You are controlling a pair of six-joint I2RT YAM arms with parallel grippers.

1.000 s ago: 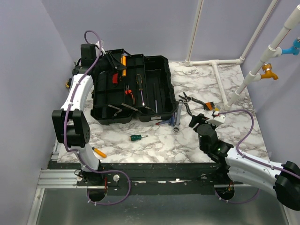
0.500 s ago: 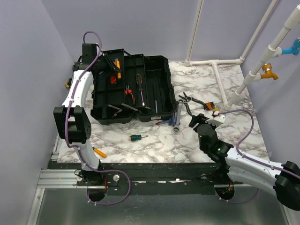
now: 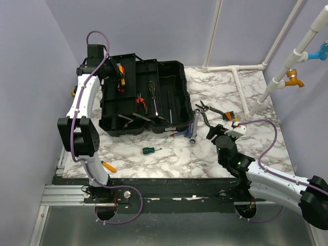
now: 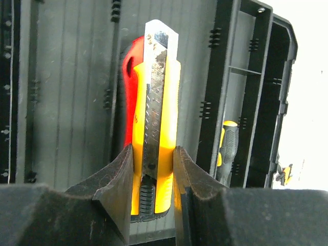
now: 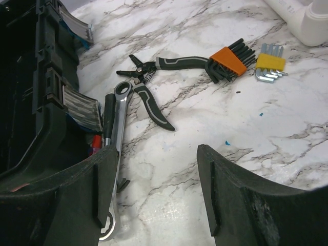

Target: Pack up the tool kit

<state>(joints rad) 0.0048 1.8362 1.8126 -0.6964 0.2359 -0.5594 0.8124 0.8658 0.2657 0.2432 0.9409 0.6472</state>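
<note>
Left arm has swung further left and back. Its left jaws pinch the yellow plastic utility knife, long axis straight ahead, over the far-left half of the open black plastic toolbox. Right jaws are spread, empty.

left arm: white links, black joints | right arm: same | cables: purple, looping | jaws: matte black, wedge-shaped

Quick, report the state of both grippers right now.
Left gripper: closed, fingers clamped on the yellow utility knife.
Right gripper: open, holding nothing.
</note>
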